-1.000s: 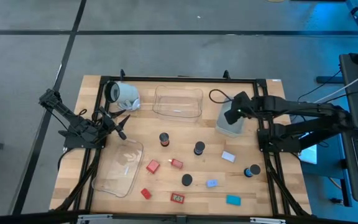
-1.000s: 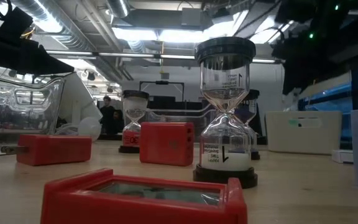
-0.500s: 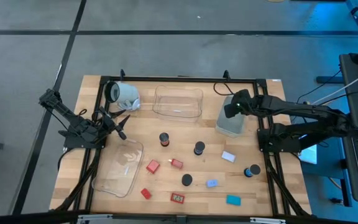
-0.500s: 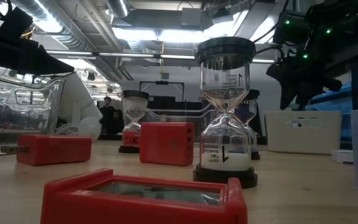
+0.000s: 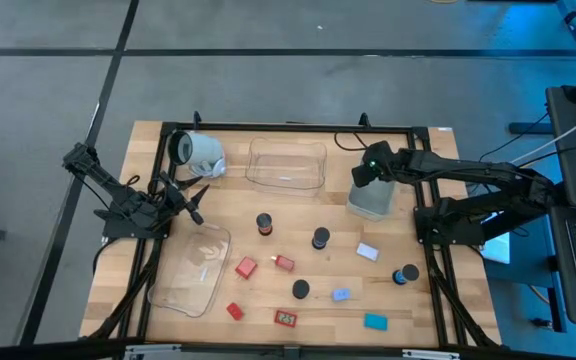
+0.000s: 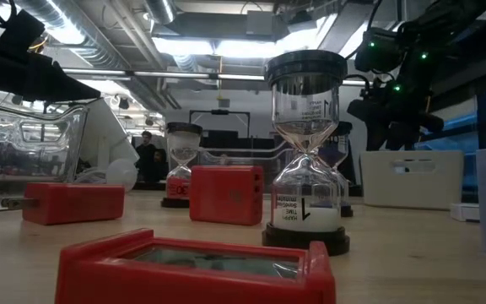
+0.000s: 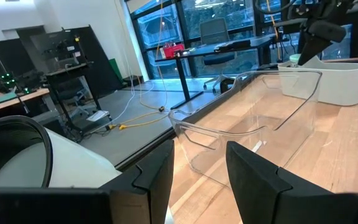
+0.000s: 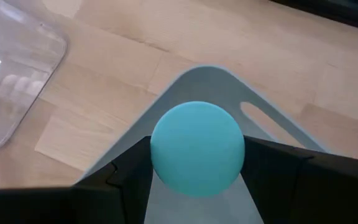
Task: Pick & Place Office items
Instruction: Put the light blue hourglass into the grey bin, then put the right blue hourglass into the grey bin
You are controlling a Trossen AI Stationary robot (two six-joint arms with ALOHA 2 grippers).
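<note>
My right gripper (image 5: pixel 361 174) hangs over the far left corner of the grey tub (image 5: pixel 375 198), shut on a round teal piece (image 8: pixel 197 149). In the low view this gripper (image 6: pixel 388 114) is above the tub (image 6: pixel 412 179). More office items stand loose on the wood: black-topped hourglasses (image 5: pixel 321 238), red blocks (image 5: pixel 246 267), a blue block (image 5: pixel 341 295), a teal block (image 5: pixel 375 321) and a pale piece (image 5: pixel 367 252). My left gripper (image 5: pixel 194 196) waits at the table's left beside the white mug (image 5: pixel 200 152), its fingers (image 7: pixel 157 180) a little apart with nothing between them. My right gripper pinches the teal piece by its two opposite round sides (image 8: pixel 157 155) between the two fingers (image 8: pixel 272 174). The fingers slant down from above. The piece is lifted clear, over the tub's corner (image 8: pixel 207 78).
A clear tray (image 5: pixel 286 165) stands at the back, just left of the tub. A second clear tray (image 5: pixel 193 267) lies at the front left. The mug lies on its side at the far left. A black frame (image 5: pixel 288 127) edges the table.
My right gripper has come down and toward the table's left, carrying the teal piece, and now hangs over the tub's far left corner. In the low view it has moved from the upper right edge farther into the picture.
</note>
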